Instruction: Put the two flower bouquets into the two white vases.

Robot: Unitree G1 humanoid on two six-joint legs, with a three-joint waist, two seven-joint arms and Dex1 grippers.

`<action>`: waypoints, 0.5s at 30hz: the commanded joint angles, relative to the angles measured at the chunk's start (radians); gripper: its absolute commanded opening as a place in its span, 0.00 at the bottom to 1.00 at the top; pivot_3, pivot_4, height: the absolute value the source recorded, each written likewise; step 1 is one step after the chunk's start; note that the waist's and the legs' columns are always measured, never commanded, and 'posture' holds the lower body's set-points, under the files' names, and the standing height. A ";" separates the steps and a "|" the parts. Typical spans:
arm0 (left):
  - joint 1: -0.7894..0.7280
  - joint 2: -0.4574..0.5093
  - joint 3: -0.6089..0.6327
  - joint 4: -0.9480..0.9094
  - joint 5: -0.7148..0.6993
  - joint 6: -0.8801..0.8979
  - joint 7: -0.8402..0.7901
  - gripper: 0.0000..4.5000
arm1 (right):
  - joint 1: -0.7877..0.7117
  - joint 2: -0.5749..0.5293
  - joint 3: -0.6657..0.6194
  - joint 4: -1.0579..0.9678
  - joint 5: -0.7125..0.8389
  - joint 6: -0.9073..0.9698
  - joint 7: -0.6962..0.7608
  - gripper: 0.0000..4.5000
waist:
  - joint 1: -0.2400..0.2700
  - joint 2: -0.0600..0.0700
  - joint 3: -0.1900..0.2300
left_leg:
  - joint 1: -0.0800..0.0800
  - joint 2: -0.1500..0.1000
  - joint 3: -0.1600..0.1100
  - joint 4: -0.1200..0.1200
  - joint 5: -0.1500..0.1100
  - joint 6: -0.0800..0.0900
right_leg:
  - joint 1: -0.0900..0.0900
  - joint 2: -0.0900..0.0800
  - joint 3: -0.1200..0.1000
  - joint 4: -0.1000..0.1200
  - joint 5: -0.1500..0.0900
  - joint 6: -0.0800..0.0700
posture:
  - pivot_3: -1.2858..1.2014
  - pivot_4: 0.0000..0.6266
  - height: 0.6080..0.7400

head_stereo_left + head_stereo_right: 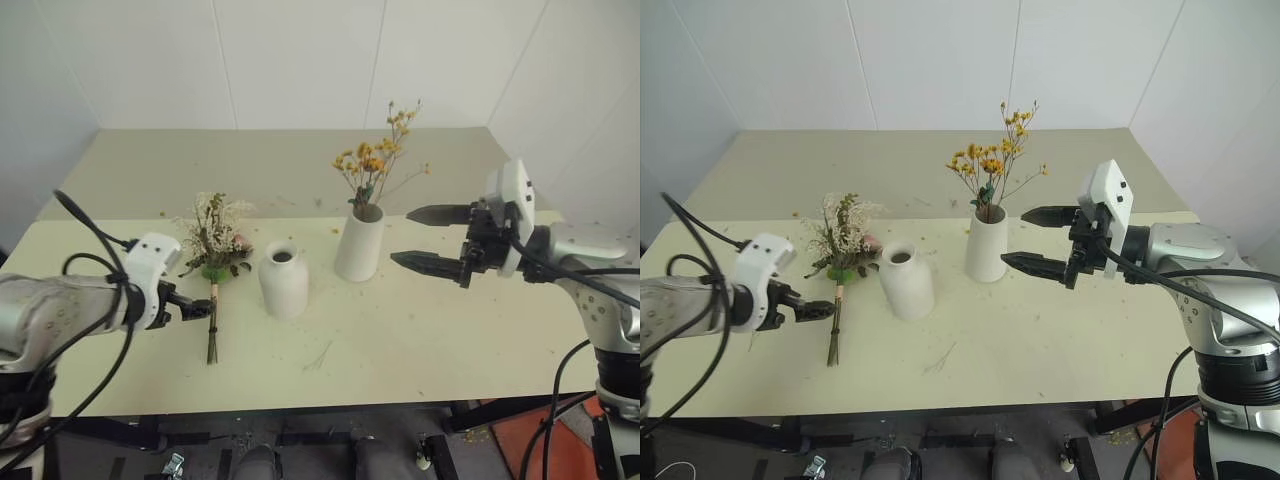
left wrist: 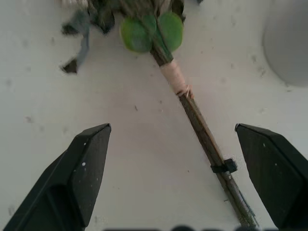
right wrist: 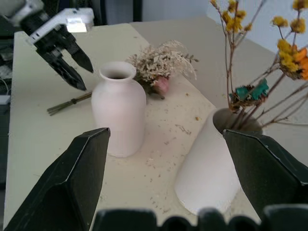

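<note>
Head views: pale yellow-green desk. Tall tapered matte white vase stands upright near the middle, holding the sparse bunch of small yellow-orange dried flowers. Rounded matte white bottle vase with narrow neck stands just left of it, empty. Full bouquet of one small pink bloom, white fluffy sprigs and green leaves lies flat on the desk left of the bottle vase, stems toward the robot. Left gripper: beside the stems, jaws wide, holding nothing. Right gripper: right of the tall vase, jaws wide, empty.

Left wrist view: bouquet stems between the open jaws, untouched.

Right wrist view: both vases between the spread jaws.
</note>
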 commanded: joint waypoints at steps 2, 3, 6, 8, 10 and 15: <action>-0.040 -0.013 -0.042 0.036 0.086 0.005 0.020 0.92 | -0.010 -0.005 -0.033 -0.048 0.034 -0.026 0.011 1.00 | 0.003 0.000 0.000 | 0.000 0.000 0.000 0.000 0.000 0.000 | 0.000 0.000 0.000 0.000 0.000 0.000 | 0.52 0.24 1.00; -0.041 -0.010 -0.060 0.040 0.102 -0.007 0.018 0.87 | -0.008 -0.005 -0.031 -0.049 0.033 -0.027 0.010 1.00 | 0.004 0.000 0.000 | 0.000 0.000 0.000 0.000 0.000 0.000 | 0.000 -0.001 -0.001 0.000 0.000 0.000 | 0.52 0.24 1.00; -0.057 -0.015 -0.069 0.061 0.137 -0.027 0.009 0.68 | 0.002 -0.010 -0.027 -0.045 0.023 -0.036 0.015 1.00 | 0.006 0.000 0.000 | 0.000 -0.001 0.000 0.000 0.000 0.000 | 0.001 -0.001 -0.001 0.000 0.000 0.000 | 0.52 0.24 1.00; -0.066 -0.021 -0.057 0.072 0.164 -0.037 0.014 0.54 | 0.017 -0.016 -0.031 -0.046 0.022 -0.042 0.023 1.00 | 0.007 0.000 0.000 | 0.000 -0.001 0.000 0.000 0.000 0.000 | 0.000 -0.001 -0.001 0.000 0.000 0.000 | 0.52 0.24 1.00; -0.071 -0.028 -0.046 0.080 0.189 -0.041 0.017 0.38 | 0.025 -0.020 -0.035 -0.048 0.027 -0.044 0.028 1.00 | 0.008 0.000 0.000 | 0.000 -0.001 0.000 0.000 0.000 0.000 | 0.000 -0.001 -0.001 0.000 0.000 0.000 | 0.52 0.24 1.00; -0.087 -0.037 0.001 0.088 0.252 -0.076 0.030 0.07 | 0.041 -0.026 -0.040 -0.042 0.024 -0.060 0.047 1.00 | 0.008 0.000 0.000 | 0.000 -0.001 0.000 0.000 0.000 0.000 | 0.000 -0.002 -0.001 0.000 0.000 0.000 | 0.52 0.24 1.00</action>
